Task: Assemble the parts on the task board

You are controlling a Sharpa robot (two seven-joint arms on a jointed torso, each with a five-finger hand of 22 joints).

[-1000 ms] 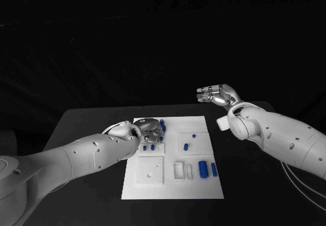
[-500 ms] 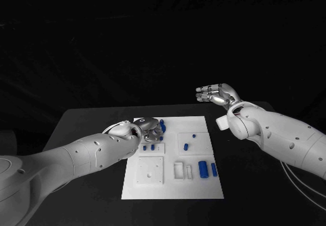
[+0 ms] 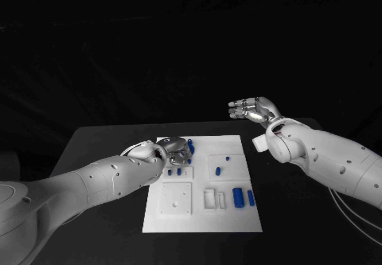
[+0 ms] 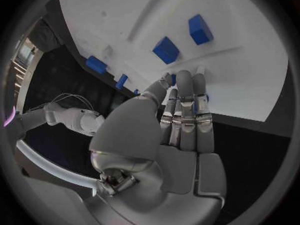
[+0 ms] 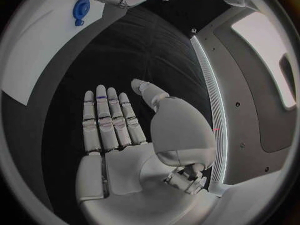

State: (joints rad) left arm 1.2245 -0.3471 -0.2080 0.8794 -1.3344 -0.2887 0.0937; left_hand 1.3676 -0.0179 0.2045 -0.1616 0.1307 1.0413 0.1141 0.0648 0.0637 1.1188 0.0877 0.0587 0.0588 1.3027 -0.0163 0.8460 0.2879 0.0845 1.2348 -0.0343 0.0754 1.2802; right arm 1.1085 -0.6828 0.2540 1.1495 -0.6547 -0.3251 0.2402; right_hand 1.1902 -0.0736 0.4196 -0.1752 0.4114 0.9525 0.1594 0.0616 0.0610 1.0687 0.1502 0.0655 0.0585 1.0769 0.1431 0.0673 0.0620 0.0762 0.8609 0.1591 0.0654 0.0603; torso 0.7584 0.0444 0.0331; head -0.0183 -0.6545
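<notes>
Matte black table [image 3: 104, 138] bears flat white task board [image 3: 231, 218]; left robot hand [image 3: 171, 152] grip unclear, right robot hand [image 3: 255, 112] spread.

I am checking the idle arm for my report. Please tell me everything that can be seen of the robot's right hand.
The right hand is silver and metallic-looking, on a white arm. In the head view it hangs raised beyond the far right edge of the black table, away from the task board. In its wrist view the fingers lie straight and close side by side, the thumb set apart. It holds nothing and touches nothing.
</notes>
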